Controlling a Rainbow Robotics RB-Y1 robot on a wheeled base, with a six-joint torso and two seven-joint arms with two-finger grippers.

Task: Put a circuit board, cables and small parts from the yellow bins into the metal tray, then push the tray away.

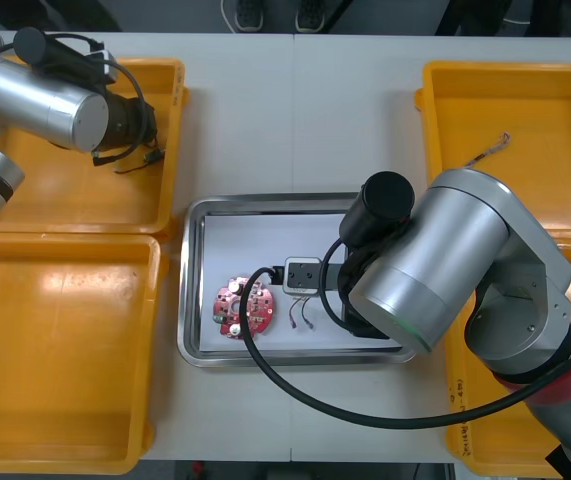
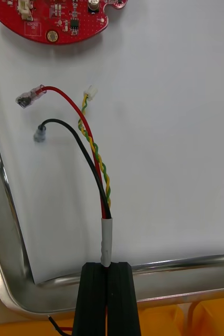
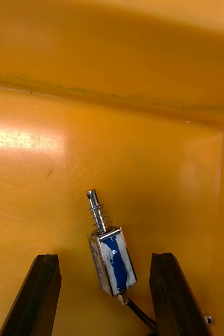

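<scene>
Light table (image 1: pixel 295 110) seen from steeply above, yellow bins (image 1: pixel 525 130) at both sides, metal tray (image 1: pixel 193 290) between them. Inside the tray, on its white floor: round red circuit board (image 1: pixel 243 307), already delivered, and near it, not touching, the free ends of a cable bundle (image 2: pixel 106 236) of red, black and twisted yellow-green leads. Contact between those ends and the floor: not discernible. Clamped on the bundle's white sleeve: right hand (image 2: pixel 107 275), fingers closed to the sleeve's width, poised above the tray's rim with a bin just beyond. Judged step: release of the bundle into the tray. Lower to bring the sleeve close to the floor before release. Keep the terminals clear of the board. Open fully, then retract straight up and away from the leads to avoid dragging the trailing tail out over the rim. Meanwhile, in the far-left bin (image 1: pixel 65 195): left hand (image 3: pixel 105 257), fingers wide apart, holding nothing, straddling a small metal part (image 3: pixel 112 265) with a sprung pin and a black lead. Close across the part's flat body, not on the pin; lift slowly to check for snagging of the lead.
</scene>
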